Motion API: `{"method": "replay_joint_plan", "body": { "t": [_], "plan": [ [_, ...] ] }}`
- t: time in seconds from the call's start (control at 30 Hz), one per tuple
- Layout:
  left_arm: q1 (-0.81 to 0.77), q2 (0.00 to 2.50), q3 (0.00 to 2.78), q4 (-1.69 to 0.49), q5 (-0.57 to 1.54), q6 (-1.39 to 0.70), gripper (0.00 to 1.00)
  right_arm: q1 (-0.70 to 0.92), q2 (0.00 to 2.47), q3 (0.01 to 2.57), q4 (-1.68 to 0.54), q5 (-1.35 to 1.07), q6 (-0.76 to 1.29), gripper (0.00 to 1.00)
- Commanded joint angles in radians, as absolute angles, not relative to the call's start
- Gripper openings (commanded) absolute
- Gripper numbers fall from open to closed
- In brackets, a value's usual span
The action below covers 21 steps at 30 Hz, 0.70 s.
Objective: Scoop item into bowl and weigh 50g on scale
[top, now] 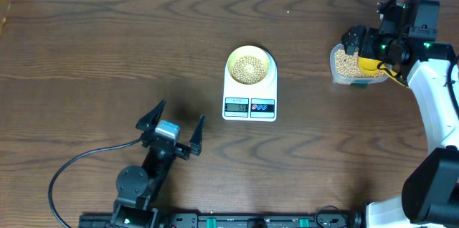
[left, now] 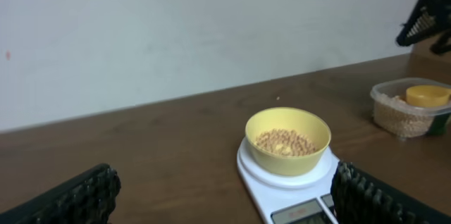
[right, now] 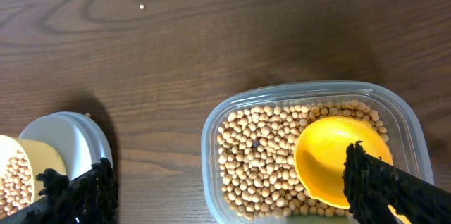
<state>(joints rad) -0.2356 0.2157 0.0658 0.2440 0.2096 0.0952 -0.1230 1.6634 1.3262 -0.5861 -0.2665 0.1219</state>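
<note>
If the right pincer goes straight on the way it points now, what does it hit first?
Probably the beans in the clear tub, beside the yellow scoop; depth is unclear.

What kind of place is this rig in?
Probably a robotics lab bench, not a kitchen: bare wood-grain table, plain white wall, and only a scale, bowl and tub of beans set out.
</note>
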Motion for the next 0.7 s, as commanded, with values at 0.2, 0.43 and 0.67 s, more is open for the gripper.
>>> {"method": "replay_joint_plan", "body": {
  "t": [0.2,0.43,0.67],
  "plan": [
    [-0.225,0.131,0.004,0.276,0.069,-0.079,0.98,-0.123,1.671,1.326,-0.587,-0.272,0.126,0.99],
    [-0.209,0.001,0.004,0.268,0.036,-0.095,0.97,-0.123,1.671,1.326,-0.587,-0.272,0.126,0.99],
    [-0.201,0.001,0.004,0.297,-0.030,-0.171,0.98,-0.123,1.671,1.326,-0.587,-0.272,0.126,0.99]
  ]
}}
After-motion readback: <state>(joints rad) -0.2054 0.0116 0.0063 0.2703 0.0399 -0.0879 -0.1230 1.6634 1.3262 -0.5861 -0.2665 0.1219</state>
